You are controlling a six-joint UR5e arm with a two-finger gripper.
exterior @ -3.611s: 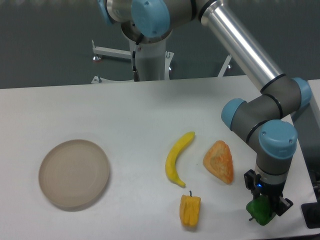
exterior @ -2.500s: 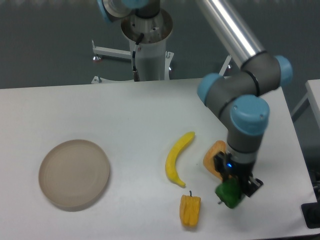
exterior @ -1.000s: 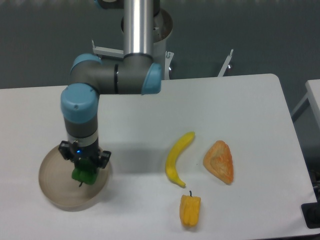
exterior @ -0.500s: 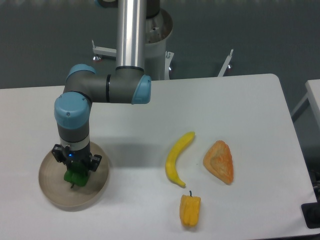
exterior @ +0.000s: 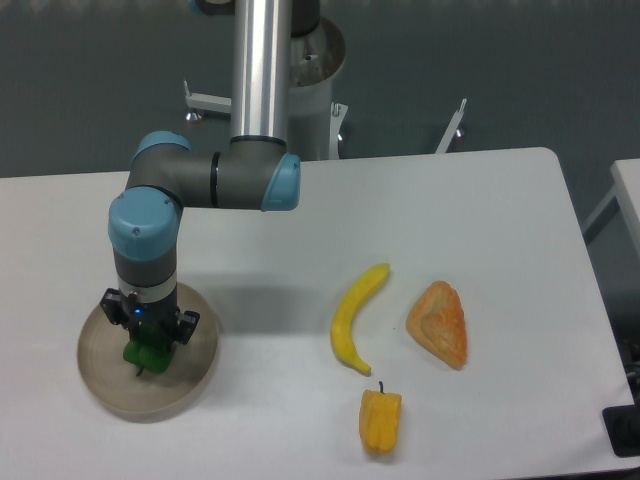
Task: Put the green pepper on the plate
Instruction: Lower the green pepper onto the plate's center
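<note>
The green pepper (exterior: 146, 356) is small and glossy, held between my gripper's fingers over the middle of the plate (exterior: 192, 378). The plate is round, beige-tan and shallow, at the table's left front. My gripper (exterior: 147, 347) points straight down and is shut on the green pepper. The pepper hangs at or just above the plate's surface; I cannot tell whether it touches. The pepper's top is hidden by the fingers.
A yellow banana (exterior: 356, 315) lies in the middle of the table. An orange triangular pastry piece (exterior: 439, 323) lies to its right. A yellow-orange pepper (exterior: 380, 420) sits near the front edge. The arm's base column (exterior: 296, 100) stands at the back.
My gripper carried the green pepper from the table's right front across to the left, over the plate. In the last half second it lowered only slightly.
</note>
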